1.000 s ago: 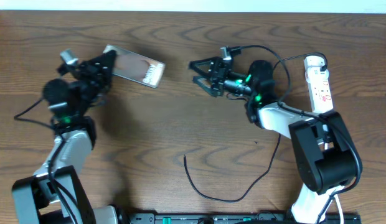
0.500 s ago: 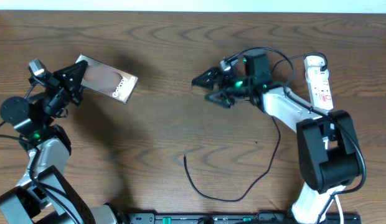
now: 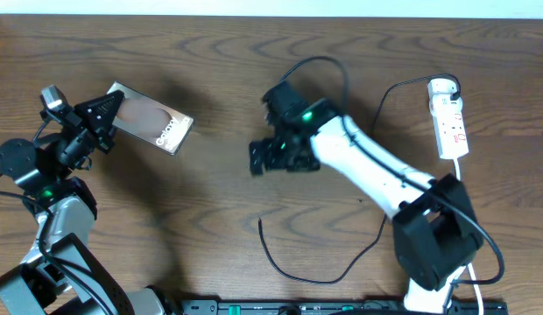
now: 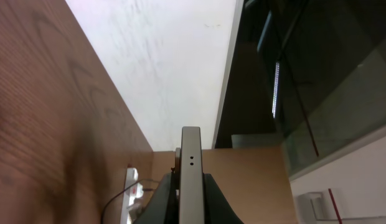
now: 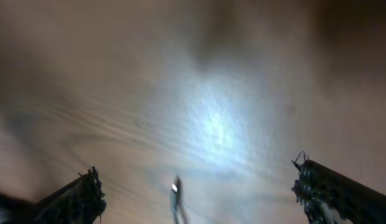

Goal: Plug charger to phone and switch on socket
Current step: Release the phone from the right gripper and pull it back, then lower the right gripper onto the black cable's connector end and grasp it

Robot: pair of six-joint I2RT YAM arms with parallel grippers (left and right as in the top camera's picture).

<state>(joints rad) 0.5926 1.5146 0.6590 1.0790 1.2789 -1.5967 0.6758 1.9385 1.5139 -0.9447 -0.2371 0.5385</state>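
Note:
My left gripper [image 3: 95, 118] is shut on one end of the phone [image 3: 154, 127], a dark brown slab with pale lettering, and holds it tilted above the table at the far left. In the left wrist view the phone's thin edge [image 4: 191, 168] stands between the jaws [image 4: 190, 199]. My right gripper [image 3: 270, 158] is open and empty, pointing down over the table's middle. The charger's black cable [image 3: 320, 280] loops along the front, and its plug tip [image 3: 260, 223] lies below the gripper. The tip [image 5: 175, 188] shows blurred between the open fingers [image 5: 196, 173]. The socket [image 3: 449, 118] lies at the far right.
The socket also shows in the left wrist view [image 4: 129, 193]. The charger cable runs up from the front loop toward the socket's top end [image 3: 440, 86]. The right arm's white links [image 3: 377, 166] cross the table's right half. A black rail [image 3: 342, 306] runs along the front edge.
My right gripper has swung toward the front, to above the cable's free tip. My left gripper moved left with the phone, then held still.

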